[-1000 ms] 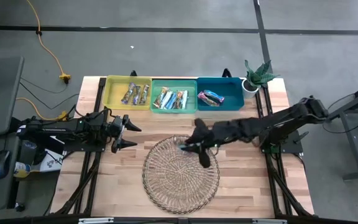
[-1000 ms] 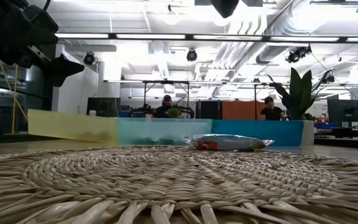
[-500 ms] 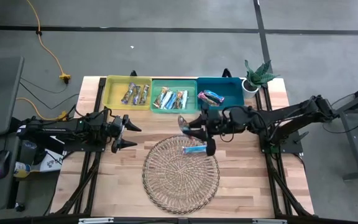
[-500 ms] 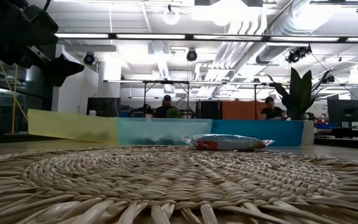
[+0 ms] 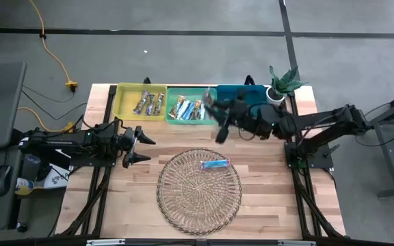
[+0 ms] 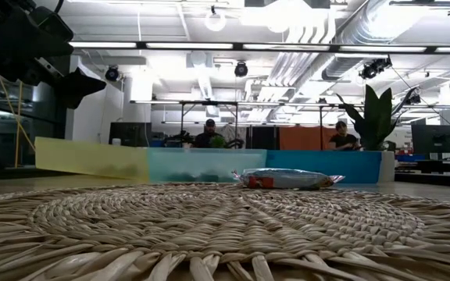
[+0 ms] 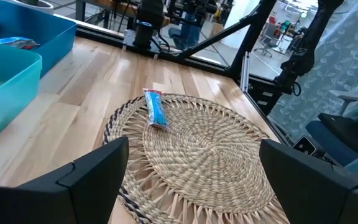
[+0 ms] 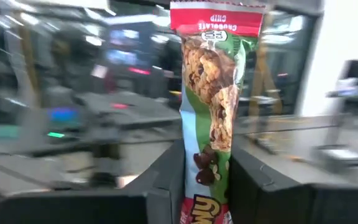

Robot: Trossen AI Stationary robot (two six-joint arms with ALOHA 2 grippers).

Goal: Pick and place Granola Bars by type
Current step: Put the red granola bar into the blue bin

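Wood table (image 5: 265, 178), wicker tray (image 5: 199, 191), right hand (image 5: 219, 117) gripping chocolate-chip bar (image 8: 213, 106), left hand (image 5: 137, 145) spread, office seemingly behind

A grey concrete floor (image 5: 183, 61) surrounds the wooden table (image 5: 265, 184) — a yellow cable (image 5: 55, 58) snakes across it. Beyond, ceiling strip lights (image 6: 174, 45) and exposed ducts (image 6: 326, 35) — two people (image 6: 209, 134) sit at desks.
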